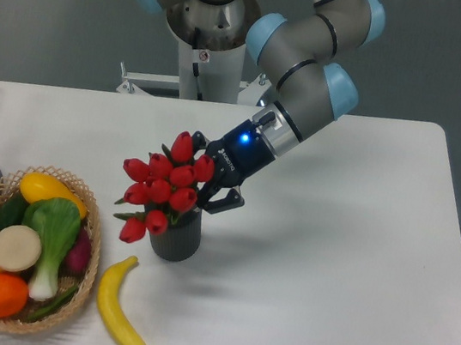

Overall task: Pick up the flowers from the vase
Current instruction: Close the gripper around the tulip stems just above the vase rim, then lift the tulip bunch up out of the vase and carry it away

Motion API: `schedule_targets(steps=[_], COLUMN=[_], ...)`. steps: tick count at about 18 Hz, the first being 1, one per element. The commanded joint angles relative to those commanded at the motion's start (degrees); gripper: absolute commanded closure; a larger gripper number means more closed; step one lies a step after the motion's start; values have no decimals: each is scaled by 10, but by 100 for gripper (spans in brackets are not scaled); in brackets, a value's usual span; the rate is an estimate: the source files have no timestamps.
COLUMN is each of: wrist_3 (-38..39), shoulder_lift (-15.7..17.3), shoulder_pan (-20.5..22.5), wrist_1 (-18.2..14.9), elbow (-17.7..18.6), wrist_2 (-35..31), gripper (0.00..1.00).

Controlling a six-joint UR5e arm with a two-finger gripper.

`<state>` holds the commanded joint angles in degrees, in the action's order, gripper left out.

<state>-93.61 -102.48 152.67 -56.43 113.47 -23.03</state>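
The flowers [161, 190] stand in the vase [175, 239], basket [2, 190] left, banana [123, 310] in front, gripper [207, 188] just behind-right.

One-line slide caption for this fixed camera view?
Gripper reaches into red flowers standing in the dark vase, beside a banana.

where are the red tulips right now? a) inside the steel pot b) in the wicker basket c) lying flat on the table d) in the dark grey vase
d: the flowers stand with their stems down in the vase, with the gripper right beside the bunch, while the basket holds only fruit and vegetables.
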Motion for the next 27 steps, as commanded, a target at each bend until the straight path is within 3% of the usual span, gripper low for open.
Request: schedule_targets(steps=[8, 13, 20, 27], wrist_3=[37, 115, 205, 224], shoulder_lift=[18, 40, 94, 99], shoulder_pan=[1, -3, -3, 3], wrist_1=[1, 1, 1, 1], elbow=[-5, -33, -47, -87], wrist_2=[0, 40, 57, 107], gripper=[52, 52, 52, 52])
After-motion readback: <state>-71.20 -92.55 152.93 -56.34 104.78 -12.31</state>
